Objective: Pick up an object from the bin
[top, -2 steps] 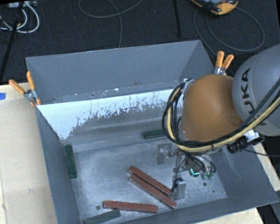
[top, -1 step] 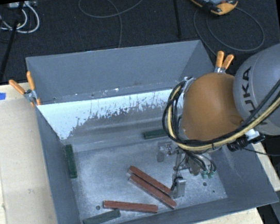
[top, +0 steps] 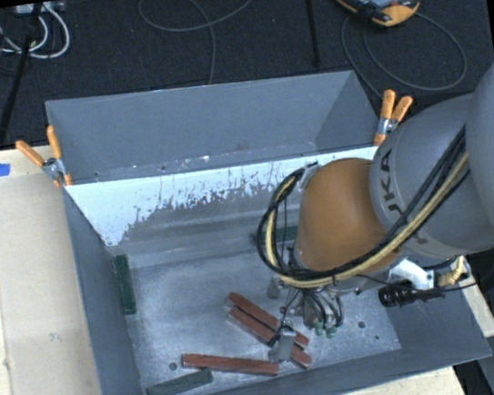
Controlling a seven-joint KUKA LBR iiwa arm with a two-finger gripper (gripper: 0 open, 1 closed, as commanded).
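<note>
Where the gripper (top: 289, 340) hangs low at about five o'clock of the grey bin (top: 210, 133) floor: cluster of short reddish-brown bars (top: 251, 316), flat and straight-edged, lying side by side and partly crossed, running from the centre toward five o'clock. Nearest to the gripper: the lower ends of these bars, touching or just beside its tip; contact not certain. Gripper opening: cannot tell, masked by cables (top: 274, 225) and the orange wrist cover (top: 342, 215); nothing seen held. Also listed: one long reddish-brown bar (top: 230, 363) at six to seven o'clock, flat on the floor; one dark green bar (top: 179, 386) at seven o'clock near the front wall; a second dark green bar (top: 125, 284) at nine o'clock, against the left wall. Handling, as judged: light, stiff, probably wood or plastic, not fragile; smooth faces, so liable to slip or swivel if pinched near an end. Best taken across the narrow width, near mid-length, on the topmost bar of the cluster. Risk: neighbours lying close, apt to be nudged or lifted along; low profile on the metal floor, little edge to catch.
</note>
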